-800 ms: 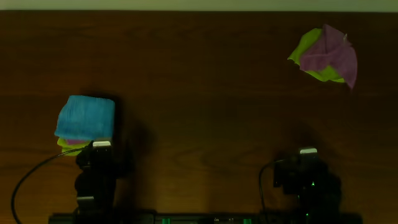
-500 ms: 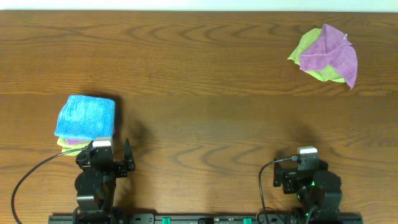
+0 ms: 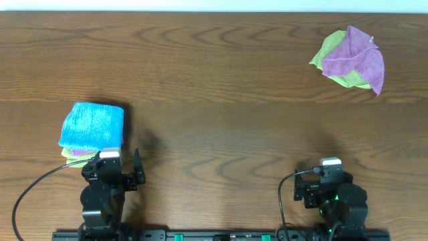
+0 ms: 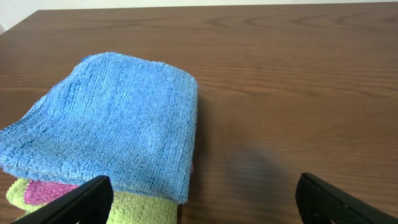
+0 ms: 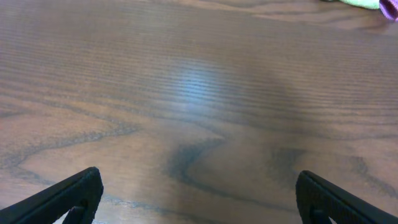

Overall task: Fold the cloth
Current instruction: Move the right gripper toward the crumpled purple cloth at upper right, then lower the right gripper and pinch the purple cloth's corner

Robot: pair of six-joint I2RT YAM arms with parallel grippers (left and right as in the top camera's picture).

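The purple-pink cloth (image 3: 354, 57) lies crumpled at the far right of the table, on top of a lime-green cloth (image 3: 329, 50). Only its edge shows at the top right corner of the right wrist view (image 5: 392, 7). My left gripper (image 3: 110, 156) is open and empty at the near left, its fingers (image 4: 205, 199) just in front of a cloth stack. My right gripper (image 3: 331, 163) is open and empty at the near right, its fingers (image 5: 199, 199) over bare wood, far from the purple-pink cloth.
A folded bright blue cloth (image 3: 92, 125) tops a stack at the near left, also in the left wrist view (image 4: 112, 124). Below it lie a pink layer (image 4: 43, 191) and a lime-green layer (image 4: 124, 208). The wooden table (image 3: 221, 100) spans the view.
The overhead picture has gone from dark to bright. The cloths and both arms have not moved.
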